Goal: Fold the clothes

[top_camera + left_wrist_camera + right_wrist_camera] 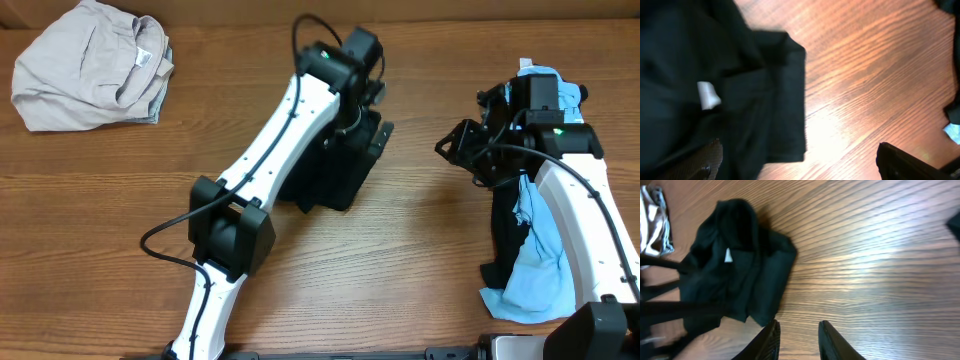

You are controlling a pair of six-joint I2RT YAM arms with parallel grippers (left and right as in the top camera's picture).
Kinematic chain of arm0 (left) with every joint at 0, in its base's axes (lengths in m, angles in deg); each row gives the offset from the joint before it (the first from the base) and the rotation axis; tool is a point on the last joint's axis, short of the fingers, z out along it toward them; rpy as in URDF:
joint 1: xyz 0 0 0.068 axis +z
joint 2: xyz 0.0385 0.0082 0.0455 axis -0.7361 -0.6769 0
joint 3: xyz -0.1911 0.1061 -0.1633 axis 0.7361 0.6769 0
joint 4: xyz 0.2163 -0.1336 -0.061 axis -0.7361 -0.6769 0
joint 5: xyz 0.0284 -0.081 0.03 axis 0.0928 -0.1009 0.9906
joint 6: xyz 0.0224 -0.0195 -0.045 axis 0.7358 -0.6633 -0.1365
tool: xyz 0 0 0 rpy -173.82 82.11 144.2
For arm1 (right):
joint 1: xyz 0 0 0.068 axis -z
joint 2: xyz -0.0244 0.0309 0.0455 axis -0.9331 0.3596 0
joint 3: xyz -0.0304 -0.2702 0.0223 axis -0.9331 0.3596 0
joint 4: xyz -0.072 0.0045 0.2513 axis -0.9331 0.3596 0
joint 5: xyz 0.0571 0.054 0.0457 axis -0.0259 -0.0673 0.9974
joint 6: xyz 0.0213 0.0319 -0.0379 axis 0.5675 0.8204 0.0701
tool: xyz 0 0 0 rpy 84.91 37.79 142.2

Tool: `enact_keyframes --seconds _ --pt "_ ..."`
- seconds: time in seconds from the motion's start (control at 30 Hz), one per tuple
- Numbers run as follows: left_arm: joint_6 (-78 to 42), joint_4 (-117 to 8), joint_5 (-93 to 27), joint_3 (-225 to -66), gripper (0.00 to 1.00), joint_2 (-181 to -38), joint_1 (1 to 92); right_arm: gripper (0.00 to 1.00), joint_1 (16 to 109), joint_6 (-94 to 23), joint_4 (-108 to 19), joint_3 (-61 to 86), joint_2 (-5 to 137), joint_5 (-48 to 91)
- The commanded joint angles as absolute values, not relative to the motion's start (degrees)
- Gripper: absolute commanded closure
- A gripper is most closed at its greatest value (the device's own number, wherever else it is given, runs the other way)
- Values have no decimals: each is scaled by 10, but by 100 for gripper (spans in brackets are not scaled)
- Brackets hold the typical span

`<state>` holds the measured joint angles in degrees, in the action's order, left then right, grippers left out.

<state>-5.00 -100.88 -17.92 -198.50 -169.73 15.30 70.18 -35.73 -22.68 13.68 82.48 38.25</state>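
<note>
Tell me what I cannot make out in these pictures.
Black garment, overhead: the left arm covers much of it.
Its white label, left wrist view: blurred, unreadable.
Light blue T-shirt, overhead: partly under the right arm; no lettering visible.
Beige garment, right wrist view: cut off by the left edge.

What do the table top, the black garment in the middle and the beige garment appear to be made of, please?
Table top: wood or wood-look laminate, visible grain, a soft sheen under the light.
Black garment: soft matte fabric, likely cotton knit, limp folds.
Beige garment: thin matte cloth, crumpled with creases.
</note>
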Motion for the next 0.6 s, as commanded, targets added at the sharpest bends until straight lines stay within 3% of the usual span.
enact_keyframes --seconds 0.0,0.17,0.57 --pt "11 -1028 -123 -2011 0 -1685 154 66 716 -374 -217 127 820 365" --pt "12 -1010 -72 -1940 0 -1695 153 61 728 -381 -203 128 820 346" --pt "40 -909 -107 -1803 0 -1700 129 57 729 -392 -195 128 820 324"
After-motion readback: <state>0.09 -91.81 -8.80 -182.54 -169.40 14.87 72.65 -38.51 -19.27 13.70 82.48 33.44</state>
